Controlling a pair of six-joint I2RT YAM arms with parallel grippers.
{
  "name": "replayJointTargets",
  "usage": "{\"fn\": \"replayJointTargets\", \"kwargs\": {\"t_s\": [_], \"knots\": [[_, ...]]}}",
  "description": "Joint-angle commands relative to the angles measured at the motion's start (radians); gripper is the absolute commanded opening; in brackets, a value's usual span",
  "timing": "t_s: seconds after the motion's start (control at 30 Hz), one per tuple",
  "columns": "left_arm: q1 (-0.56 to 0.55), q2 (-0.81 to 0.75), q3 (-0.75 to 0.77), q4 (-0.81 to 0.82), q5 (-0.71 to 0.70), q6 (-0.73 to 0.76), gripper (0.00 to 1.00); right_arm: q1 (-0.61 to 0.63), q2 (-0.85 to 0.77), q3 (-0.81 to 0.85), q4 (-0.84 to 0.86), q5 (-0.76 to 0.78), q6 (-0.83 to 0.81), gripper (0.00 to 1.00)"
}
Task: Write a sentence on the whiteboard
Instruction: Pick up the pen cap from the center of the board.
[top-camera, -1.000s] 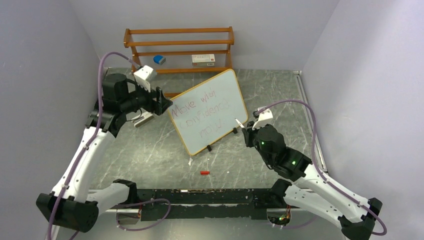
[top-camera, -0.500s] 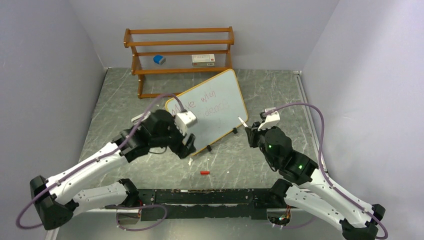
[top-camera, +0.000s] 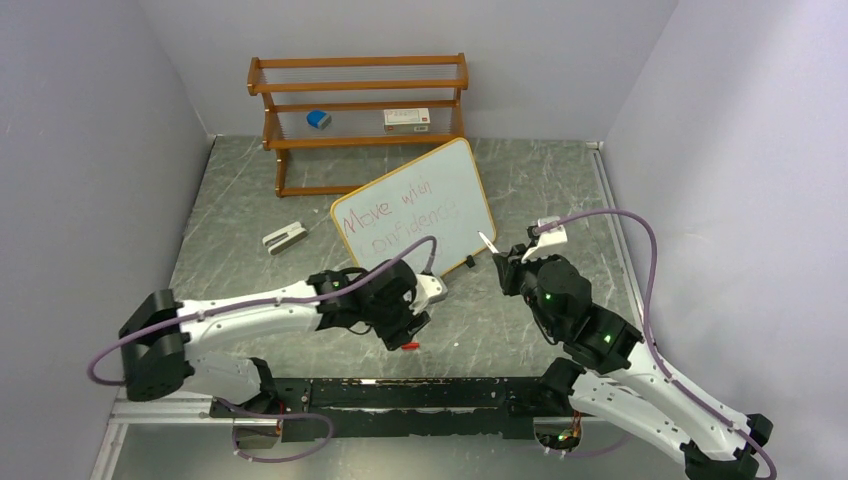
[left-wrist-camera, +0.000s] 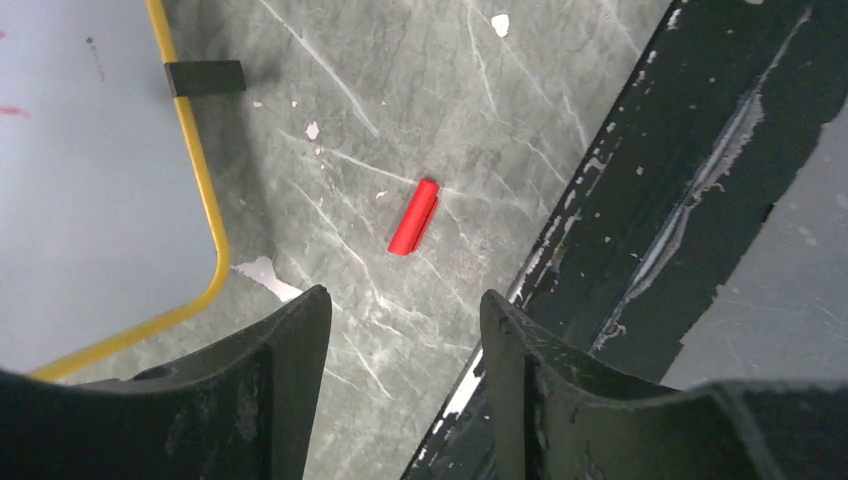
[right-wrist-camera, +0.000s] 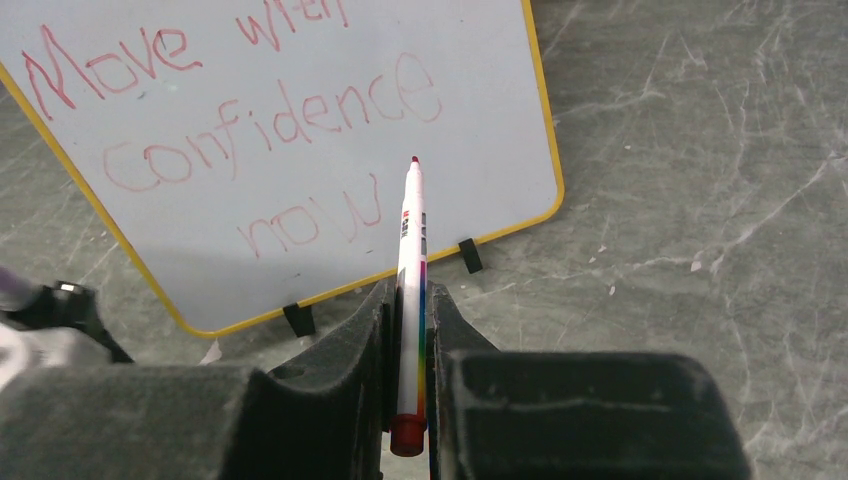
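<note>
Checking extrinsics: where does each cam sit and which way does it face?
Top external: high behind the bases, looking down and forward at the whiteboard and shelf rack; left arm and right arm show.
Left wrist: low over the table's near edge, looking down at a red cylinder; open left jaws at bottom.
Right wrist: facing the whiteboard's writing; right jaws shut on the marker.
Shared: whiteboard in all three.
</note>
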Motion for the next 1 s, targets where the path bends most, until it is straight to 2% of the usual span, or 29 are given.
{"fn": "replayJointTargets", "kwargs": {"t_s": [0.0, 0.23, 0.73, 0.97], "knots": [[-0.005, 0.110, 0.096, -0.039, 0.022, 0.077, 0.58, -0.003, -0.010, 0.004, -0.009, 0.011, 0.009, 0.00], [-0.007, 0.284, 0.201, -0.135, 0.056, 0.189, 0.47, -0.003, -0.047, -0.006, -0.008, 0.022, 0.019, 0.00], [-0.021, 0.465, 0.268, -0.189, 0.062, 0.255, 0.44, -0.003, -0.070, -0.005, -0.009, 0.073, 0.026, 0.00], [-0.065, 0.537, 0.284, -0.194, 0.026, 0.256, 0.41, -0.003, -0.074, -0.004, -0.012, 0.088, 0.032, 0.00]]}}
